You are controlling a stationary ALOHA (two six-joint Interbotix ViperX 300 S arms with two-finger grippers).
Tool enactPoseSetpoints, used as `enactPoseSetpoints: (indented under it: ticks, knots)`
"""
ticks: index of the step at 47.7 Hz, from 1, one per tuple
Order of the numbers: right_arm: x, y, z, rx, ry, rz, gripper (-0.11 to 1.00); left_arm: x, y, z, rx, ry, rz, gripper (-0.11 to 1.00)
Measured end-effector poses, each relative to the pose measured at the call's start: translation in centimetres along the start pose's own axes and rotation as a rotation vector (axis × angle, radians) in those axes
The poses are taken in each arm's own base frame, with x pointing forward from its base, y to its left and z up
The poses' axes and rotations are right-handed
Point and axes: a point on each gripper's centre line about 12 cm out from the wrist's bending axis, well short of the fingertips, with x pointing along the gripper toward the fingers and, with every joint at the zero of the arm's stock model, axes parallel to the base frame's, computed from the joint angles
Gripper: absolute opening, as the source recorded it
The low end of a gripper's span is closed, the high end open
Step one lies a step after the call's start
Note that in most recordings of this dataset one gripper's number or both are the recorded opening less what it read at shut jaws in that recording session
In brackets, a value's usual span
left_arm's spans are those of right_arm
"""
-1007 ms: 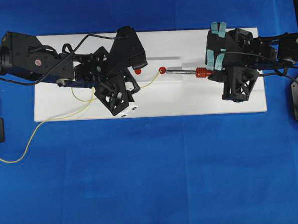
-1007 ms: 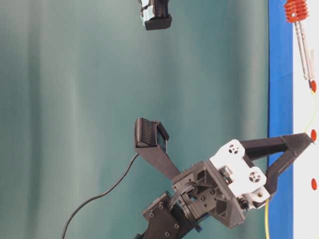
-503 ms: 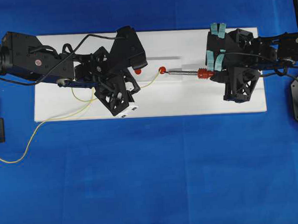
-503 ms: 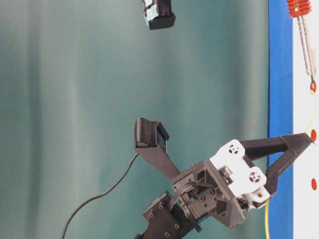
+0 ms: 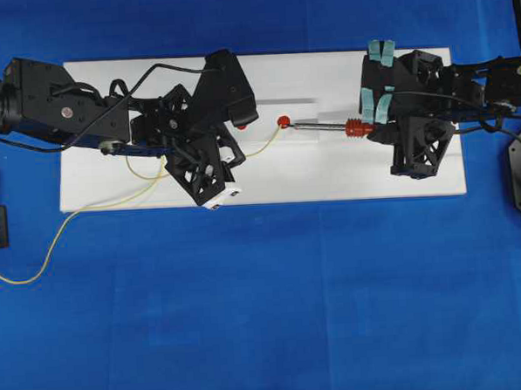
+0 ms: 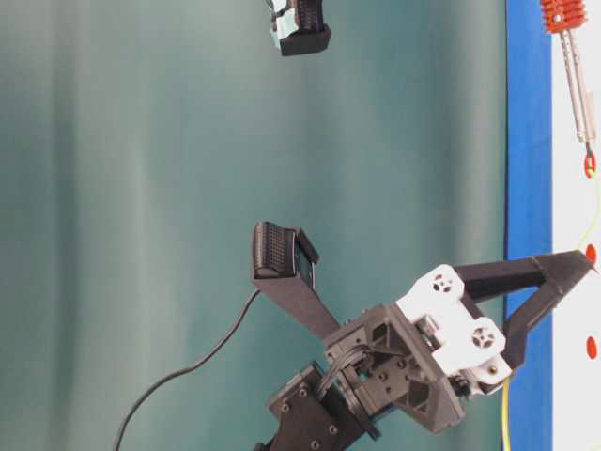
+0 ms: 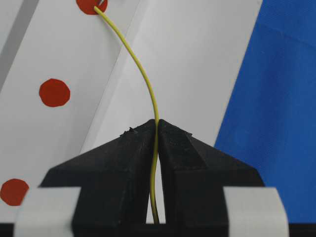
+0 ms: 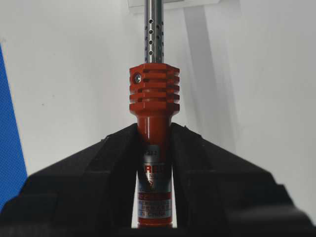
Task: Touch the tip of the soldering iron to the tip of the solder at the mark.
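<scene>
We are seeing two black robot arms working over one white rectangular board lying on the blue tabletop. The left tool is clamping tight on the one long, thin yellow solder wire, which is passing between its two black fingers and curving up and away to the top red round mark; the wire's end is lying on that dot. Behind the tool the same wire is trailing in loose curves off the board and across the blue surface toward the left edge of the overhead view. The right tool is gripping the one slim soldering iron with a red-orange handle, ribbed collar and perforated silver shaft, its jaws closed around the handle just below the collar. In the overhead view the iron is lying level, pointing left, and its fine tip is meeting the wire's end at a red dot near the middle of the board. We are counting three red dots in the left wrist view, the other two sitting apart from the wire.
</scene>
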Motion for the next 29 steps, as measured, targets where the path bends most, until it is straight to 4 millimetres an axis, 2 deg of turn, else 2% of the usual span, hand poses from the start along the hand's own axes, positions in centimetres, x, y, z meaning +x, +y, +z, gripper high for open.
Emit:
enactPoseSetpoints:
  ticks: [29]
  knots:
    - [0.1, -0.12, 0.23, 0.004, -0.008, -0.002, 0.06, 0.0, -0.01, 0.02, 0.002, -0.001, 0.0, 0.01]
